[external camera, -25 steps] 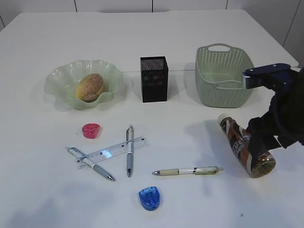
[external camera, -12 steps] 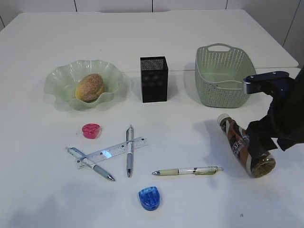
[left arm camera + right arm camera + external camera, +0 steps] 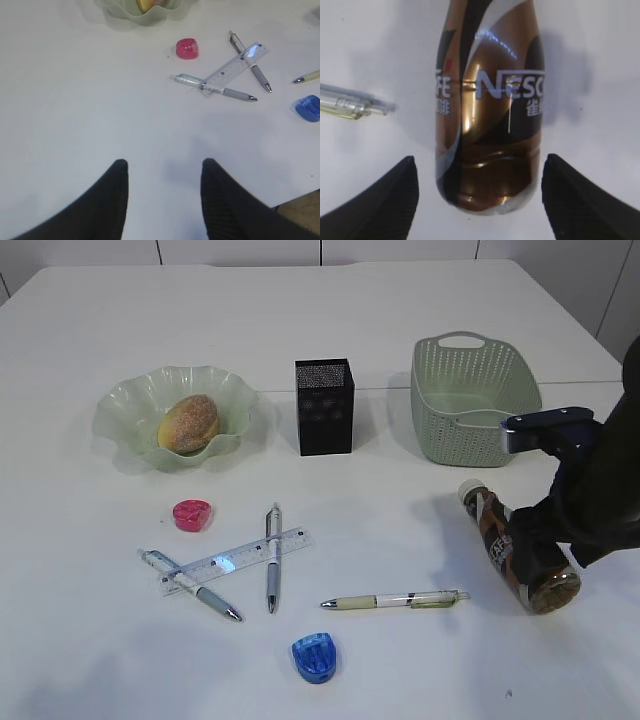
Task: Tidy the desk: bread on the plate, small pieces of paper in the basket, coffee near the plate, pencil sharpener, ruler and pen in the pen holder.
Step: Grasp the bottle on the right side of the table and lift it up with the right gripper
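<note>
The coffee (image 3: 519, 550) is lying on its side at the right of the bench (image 3: 400, 340), its capped end pointing far-left. The right gripper (image 3: 479, 192) is hovering over the bottle's base with its fingers spread wide on either side, not touching it. The left gripper (image 3: 162, 192) is hanging half open over bare bench at the near left, holding nothing. The bread (image 3: 189, 423) is sitting in the plate (image 3: 130, 405) at the far left. The pen holder (image 3: 324, 406) is standing between the plate and the basket (image 3: 470, 400). The ruler (image 3: 236, 561) is lying under two pens near the middle.
</note>
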You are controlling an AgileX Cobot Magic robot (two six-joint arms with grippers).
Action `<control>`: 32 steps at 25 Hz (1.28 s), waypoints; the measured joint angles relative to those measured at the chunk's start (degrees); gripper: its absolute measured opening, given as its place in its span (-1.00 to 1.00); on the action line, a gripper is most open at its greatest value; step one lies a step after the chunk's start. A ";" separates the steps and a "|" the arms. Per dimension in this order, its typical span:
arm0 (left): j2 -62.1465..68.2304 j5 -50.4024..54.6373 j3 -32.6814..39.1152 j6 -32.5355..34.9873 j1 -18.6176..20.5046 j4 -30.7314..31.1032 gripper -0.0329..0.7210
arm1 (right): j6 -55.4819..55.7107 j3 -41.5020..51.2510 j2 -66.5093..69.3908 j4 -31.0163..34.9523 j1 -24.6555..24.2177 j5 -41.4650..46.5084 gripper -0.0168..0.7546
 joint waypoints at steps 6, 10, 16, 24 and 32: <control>0.00 0.00 0.00 0.00 0.00 0.00 -0.04 | 0.00 0.11 2.54 0.22 0.00 -2.19 0.58; 0.00 0.00 0.00 0.00 0.00 0.00 -0.04 | 0.00 0.11 3.46 0.22 0.00 -3.17 0.58; 0.00 0.00 0.00 0.00 0.00 0.00 -0.04 | 0.00 0.11 5.05 0.22 -0.13 -4.48 0.58; 0.00 0.00 0.00 0.00 0.00 0.00 -0.04 | 0.00 0.11 5.30 0.61 -2.38 -5.77 0.58; 0.00 0.00 0.00 0.09 0.00 0.00 -0.04 | 0.00 0.11 5.40 1.06 -2.51 -6.11 0.53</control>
